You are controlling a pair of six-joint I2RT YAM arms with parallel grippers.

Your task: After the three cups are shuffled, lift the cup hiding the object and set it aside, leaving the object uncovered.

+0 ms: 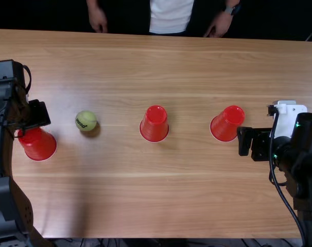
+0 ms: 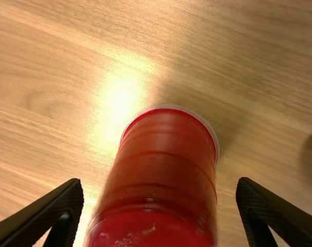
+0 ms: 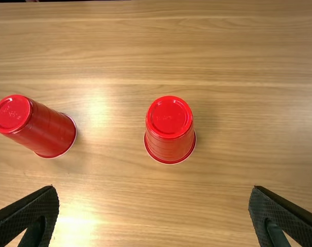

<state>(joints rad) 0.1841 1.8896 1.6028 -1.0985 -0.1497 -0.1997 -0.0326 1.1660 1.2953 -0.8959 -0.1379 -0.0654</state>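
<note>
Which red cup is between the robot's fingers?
The leftmost cup, beside the yellow ball: it sits between the open fingers of the left gripper. The middle cup and right cup stand free.

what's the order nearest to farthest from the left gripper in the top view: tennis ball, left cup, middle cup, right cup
1. left cup, inside the open left gripper, far left.
2. tennis ball, just right of that cup.
3. middle cup, at the centre.
4. right cup, far right.

loc: robot lab | L arm (image 1: 2,128) + R arm (image 1: 300,149), wood table (image 1: 197,67)
</note>
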